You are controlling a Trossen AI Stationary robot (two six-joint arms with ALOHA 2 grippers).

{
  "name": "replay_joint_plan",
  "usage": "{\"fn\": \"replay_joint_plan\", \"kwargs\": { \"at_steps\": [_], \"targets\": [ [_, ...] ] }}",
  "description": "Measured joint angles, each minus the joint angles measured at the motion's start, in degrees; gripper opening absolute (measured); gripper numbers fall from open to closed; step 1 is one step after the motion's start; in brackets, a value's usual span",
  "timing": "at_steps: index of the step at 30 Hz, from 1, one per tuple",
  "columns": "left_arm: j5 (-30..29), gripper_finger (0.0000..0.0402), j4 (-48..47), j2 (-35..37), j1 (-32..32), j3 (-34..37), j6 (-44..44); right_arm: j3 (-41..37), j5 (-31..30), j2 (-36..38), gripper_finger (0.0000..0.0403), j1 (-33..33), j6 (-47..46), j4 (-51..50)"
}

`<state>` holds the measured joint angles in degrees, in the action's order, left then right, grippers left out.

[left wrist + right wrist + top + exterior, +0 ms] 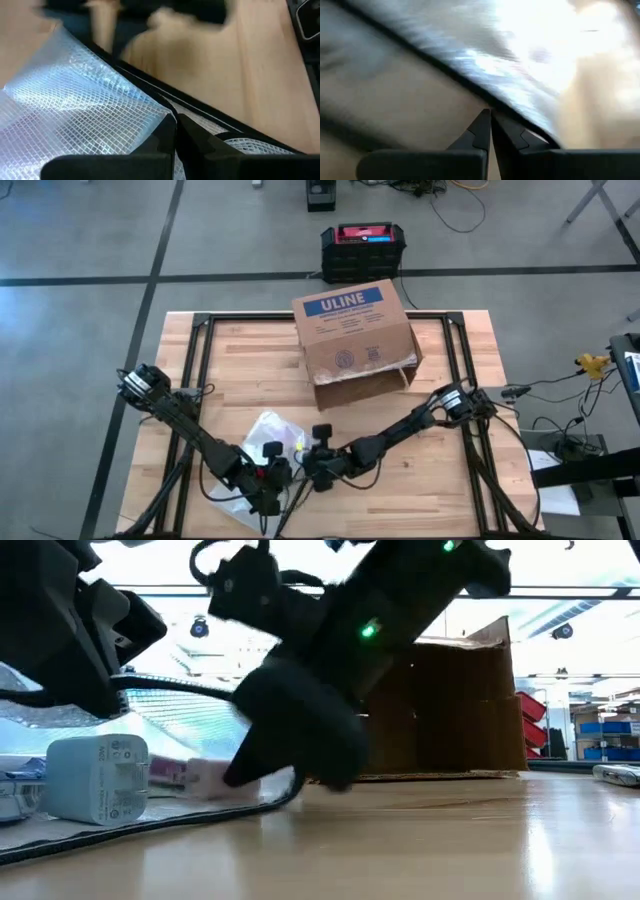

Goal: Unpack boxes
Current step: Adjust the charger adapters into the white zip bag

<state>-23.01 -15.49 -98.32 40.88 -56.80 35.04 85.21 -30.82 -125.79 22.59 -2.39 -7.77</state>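
The brown ULINE box lies on its side at the table's far middle, open flaps toward the near edge; it also shows as the box in the low view. A clear mesh-patterned plastic bag with a black-trimmed rim lies near the front edge. It holds a white charger and a pink item. My left gripper and right gripper are both at the bag's right side, each shut on it. My left gripper pinches a corner of the bag's mesh sheet, just beside the black trim, between its two fingers. It slants down from the table's left. That sheet rises off the table toward the fingers. My right gripper closes its fingertips on the bag's black-trimmed rim. It slants down from the table's right. The rim curls up off the table at the fingers.
A black-and-red case stands on the floor beyond the far edge. Black frame rails run along the tabletop's sides. Cables and gear lie off the right side. Bare wood shows at the near right.
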Motion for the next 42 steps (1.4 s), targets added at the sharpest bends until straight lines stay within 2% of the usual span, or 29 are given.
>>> {"fn": "replay_joint_plan", "kwargs": {
  "at_steps": [2,3,13,16,20,21,25,29,33,37,42],
  "targets": [
    [-0.08,0.0000,-0.02,0.00,0.00,0.00,0.05,0.05,-4.66,0.01,0.0000,-0.68,-0.10,0.45],
    [-0.04,0.0000,-0.01,0.00,0.04,0.00,0.20,0.17,-4.74,0.12,0.0000,-1.08,-0.09,0.44],
    [0.10,0.0001,0.12,0.00,0.17,0.00,0.20,0.42,2.01,0.74,0.0000,-0.42,-0.21,-0.97],
    [0.04,0.0006,0.12,0.00,0.17,0.00,0.14,0.42,6.79,2.21,0.0000,0.63,-0.01,-1.38],
    [-0.02,0.0012,0.05,0.00,0.15,0.00,-0.24,0.42,19.32,2.88,0.0000,1.82,-0.85,0.11],
    [-0.11,0.0012,0.03,0.00,0.15,0.00,-0.62,0.31,20.73,2.77,0.0000,1.99,-0.87,0.37],
    [-0.34,0.0013,-0.48,0.02,0.11,0.00,-3.28,0.02,20.77,0.35,0.0000,2.11,0.45,6.19],
    [-0.49,0.0013,-3.47,0.12,0.10,-0.02,-4.79,0.10,20.70,-1.42,0.0000,1.38,1.53,16.41],
    [-0.58,0.0013,-11.11,0.74,0.07,-0.02,-4.56,0.19,17.82,-1.86,0.0000,0.01,1.86,17.01],
    [-1.47,0.0013,-17.56,2.29,-0.04,-0.02,-4.41,0.20,17.54,-0.27,0.0000,-0.39,3.12,15.68],
    [-8.02,0.0013,-19.92,5.88,-0.10,-0.02,-6.17,0.35,18.35,1.51,0.0000,-0.37,3.04,14.45]
  ]
}}
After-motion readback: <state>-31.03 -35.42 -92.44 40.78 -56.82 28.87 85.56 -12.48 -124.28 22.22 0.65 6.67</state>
